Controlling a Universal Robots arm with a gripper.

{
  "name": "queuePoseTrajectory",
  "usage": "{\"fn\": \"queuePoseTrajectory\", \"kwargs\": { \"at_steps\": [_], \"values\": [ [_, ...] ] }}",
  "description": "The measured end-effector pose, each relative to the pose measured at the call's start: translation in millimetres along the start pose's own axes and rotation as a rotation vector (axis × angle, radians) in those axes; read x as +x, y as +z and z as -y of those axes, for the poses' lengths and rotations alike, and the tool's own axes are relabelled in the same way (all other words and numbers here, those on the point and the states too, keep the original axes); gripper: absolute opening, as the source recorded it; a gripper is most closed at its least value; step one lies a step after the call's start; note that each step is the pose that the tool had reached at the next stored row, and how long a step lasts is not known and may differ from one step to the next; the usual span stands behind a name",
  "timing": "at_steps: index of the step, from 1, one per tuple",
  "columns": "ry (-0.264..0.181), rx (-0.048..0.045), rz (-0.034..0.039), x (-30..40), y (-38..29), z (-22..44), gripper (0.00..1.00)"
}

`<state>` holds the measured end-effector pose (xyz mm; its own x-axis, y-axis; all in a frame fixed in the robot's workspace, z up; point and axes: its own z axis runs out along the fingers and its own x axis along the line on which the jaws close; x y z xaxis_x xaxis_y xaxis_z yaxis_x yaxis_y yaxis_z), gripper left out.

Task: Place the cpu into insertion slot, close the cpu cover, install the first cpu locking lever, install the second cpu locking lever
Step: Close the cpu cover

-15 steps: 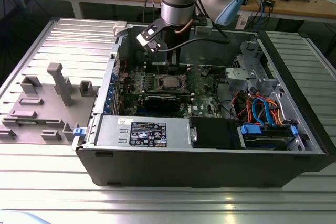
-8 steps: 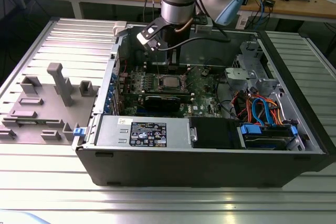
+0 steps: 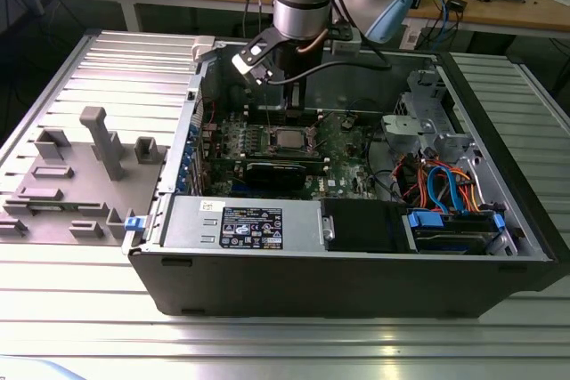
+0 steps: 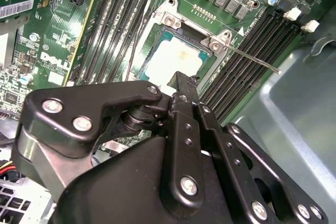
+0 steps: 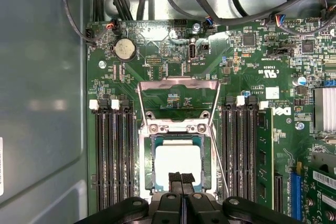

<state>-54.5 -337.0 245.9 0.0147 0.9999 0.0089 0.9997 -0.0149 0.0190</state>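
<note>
I find the chip (image 5: 177,163) seated in the socket (image 5: 176,128); cover (image 5: 178,83) open, levers (image 4: 254,60) undone; end effector (image 5: 181,178) closed, empty.

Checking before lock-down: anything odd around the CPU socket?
Nothing damaged. The cpu lies square in the insertion slot; the cpu cover is swung open, with the gripper shut at the chip's edge.

An open computer case (image 3: 356,282) on a ribbed metal table (image 3: 267,344) holds a green motherboard (image 5: 105,83).
</note>
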Motion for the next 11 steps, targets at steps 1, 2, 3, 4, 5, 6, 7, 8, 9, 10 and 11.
{"fn": "queuePoseTrajectory", "kwargs": {
  "at_steps": [1, 2, 3, 4, 5, 6, 7, 8, 9, 10, 11],
  "values": [
    [0.000, 0.0000, 0.0000, 0.0, -0.3, 0.0, 0.11],
    [0.000, 0.0000, 0.0001, 0.0, -0.8, 0.0, 0.11],
    [0.000, 0.0000, 0.0000, 0.0, -1.6, 0.0, 0.11],
    [0.000, -0.0001, 0.0000, 0.0, -2.1, 0.0, 0.11],
    [0.000, -0.0001, 0.0000, 0.0, -2.4, -0.1, 0.11],
    [0.000, -0.0001, -0.0001, 0.0, -2.6, -0.1, 0.11],
    [0.000, -0.0001, -0.0001, 0.0, -2.8, -0.1, 0.11],
    [0.000, 0.0000, 0.0000, 0.0, -2.9, -0.1, 0.11],
    [0.000, 0.0000, 0.0000, 0.0, -2.9, -0.1, 0.11],
    [0.000, 0.0000, 0.0000, 0.0, -3.0, -0.1, 0.11],
    [0.000, 0.0000, 0.0001, 0.0, -3.1, 0.0, 0.11]
  ]
}}
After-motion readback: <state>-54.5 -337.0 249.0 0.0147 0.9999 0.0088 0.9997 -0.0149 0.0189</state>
